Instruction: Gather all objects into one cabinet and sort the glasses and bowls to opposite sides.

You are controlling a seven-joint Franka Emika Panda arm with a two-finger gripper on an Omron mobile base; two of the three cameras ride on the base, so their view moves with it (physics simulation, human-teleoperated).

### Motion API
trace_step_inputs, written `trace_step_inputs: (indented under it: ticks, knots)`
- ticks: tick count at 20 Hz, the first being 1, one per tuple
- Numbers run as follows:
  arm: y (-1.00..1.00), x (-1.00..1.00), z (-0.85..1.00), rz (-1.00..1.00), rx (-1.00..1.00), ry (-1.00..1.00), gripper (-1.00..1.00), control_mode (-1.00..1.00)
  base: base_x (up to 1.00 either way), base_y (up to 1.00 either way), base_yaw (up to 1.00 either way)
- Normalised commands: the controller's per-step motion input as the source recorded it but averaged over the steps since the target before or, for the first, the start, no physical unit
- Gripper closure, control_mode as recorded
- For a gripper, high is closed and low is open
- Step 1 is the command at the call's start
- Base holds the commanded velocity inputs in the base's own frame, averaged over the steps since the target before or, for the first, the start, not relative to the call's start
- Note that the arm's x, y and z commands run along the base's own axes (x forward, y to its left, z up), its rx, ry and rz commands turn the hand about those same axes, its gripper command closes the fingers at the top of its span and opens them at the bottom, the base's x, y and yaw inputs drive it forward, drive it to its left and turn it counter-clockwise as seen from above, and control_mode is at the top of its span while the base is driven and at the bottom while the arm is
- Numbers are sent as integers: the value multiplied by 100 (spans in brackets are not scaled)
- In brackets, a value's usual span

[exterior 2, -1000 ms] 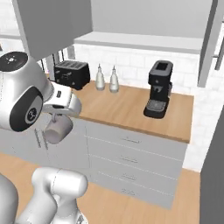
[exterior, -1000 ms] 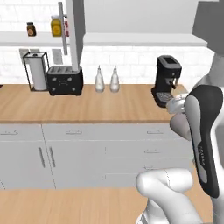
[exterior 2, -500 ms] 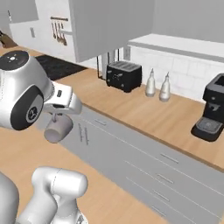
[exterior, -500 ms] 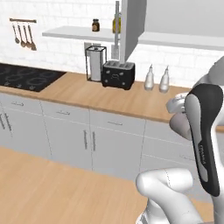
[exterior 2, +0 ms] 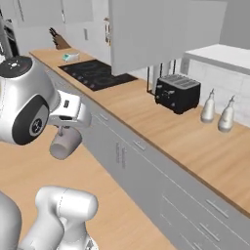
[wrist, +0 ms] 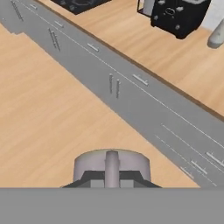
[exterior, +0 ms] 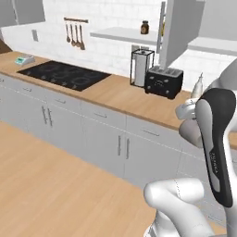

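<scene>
Hand view: gripper [wrist: 112,178] clamped on grey mug [wrist: 112,164], handle facing camera, mug hanging directly under the fingers; wooden floor [wrist: 48,118] below; counter [wrist: 144,48] ahead; black toaster [wrist: 180,15] far ahead, beyond the counter edge.

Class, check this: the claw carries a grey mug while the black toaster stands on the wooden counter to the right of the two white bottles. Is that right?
Not quite. In the right base view the black toaster stands left of the two white bottles, on the wooden counter. The claw does carry the grey mug.
</scene>
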Motion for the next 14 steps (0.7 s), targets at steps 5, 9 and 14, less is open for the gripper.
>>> trace_step_inputs:
  ticks: [5,9,14]
  knots:
    - [0,0,0,0,0,0,100,100,42,1,40]
    - [0,0,0,0,0,0,100,100,41,1,46]
    - [0,0,0,0,0,0,100,100,51,1,53]
